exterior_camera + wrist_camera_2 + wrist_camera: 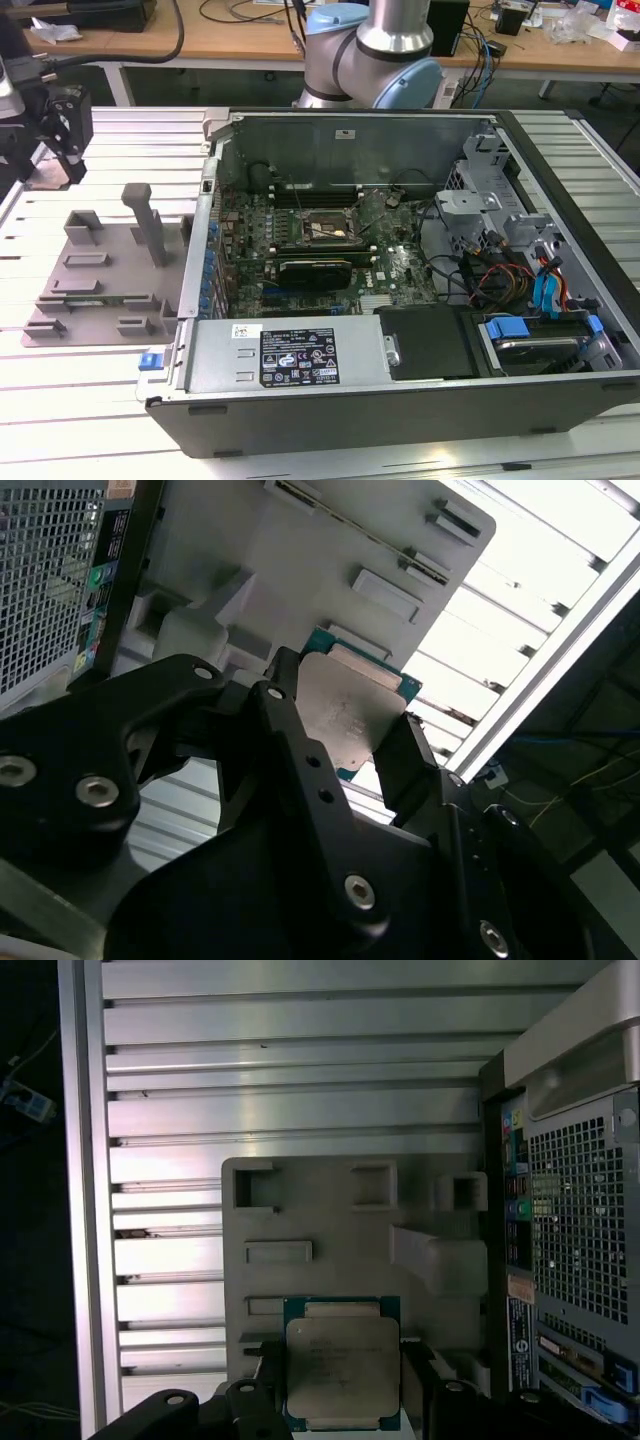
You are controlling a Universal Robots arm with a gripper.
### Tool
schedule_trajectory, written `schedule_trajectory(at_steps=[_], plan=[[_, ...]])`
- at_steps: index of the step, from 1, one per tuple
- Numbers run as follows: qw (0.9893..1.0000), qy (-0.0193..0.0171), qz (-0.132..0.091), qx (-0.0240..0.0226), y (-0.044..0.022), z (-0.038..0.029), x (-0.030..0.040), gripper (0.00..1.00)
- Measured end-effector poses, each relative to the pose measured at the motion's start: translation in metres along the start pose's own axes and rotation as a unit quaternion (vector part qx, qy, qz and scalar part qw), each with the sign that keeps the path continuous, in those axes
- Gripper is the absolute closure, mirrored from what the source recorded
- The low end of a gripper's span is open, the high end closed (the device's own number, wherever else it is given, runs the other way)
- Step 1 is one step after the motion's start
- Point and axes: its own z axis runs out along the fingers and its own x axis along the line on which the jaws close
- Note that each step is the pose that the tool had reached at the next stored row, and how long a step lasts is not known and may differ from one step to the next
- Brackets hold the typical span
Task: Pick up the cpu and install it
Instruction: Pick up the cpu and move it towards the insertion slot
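One cpu is gripped by its edges in the downward-pointing tool, held clear of the surface near the grey fixture tray; faint print on its lid cannot be made out.

Arm: thick round joints with silver-grey metal shells and pale blue end caps.

End effector, second wrist view: matt black throughout, built of flat angular plates and linkage bars. The two fingers are narrow black bars, and one has small round holes along its length. Bright silver round-headed screws sit in the black plates at the pivots.

Exterior view: the end effector appears as a blocky black head.
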Motion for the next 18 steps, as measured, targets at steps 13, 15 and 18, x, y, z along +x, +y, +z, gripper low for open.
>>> schedule_trajectory(at_steps=[13,15,18], plan=[[1.0,0.0,0.0,0.0,0.0022,0.0007,-0.0517,0.45],[1.0,0.0,0.0,0.0,0.0024,0.0007,-0.0579,0.45],[1.0,0.0,0.0,0.0,0.0027,0.0008,-0.0641,0.45]])
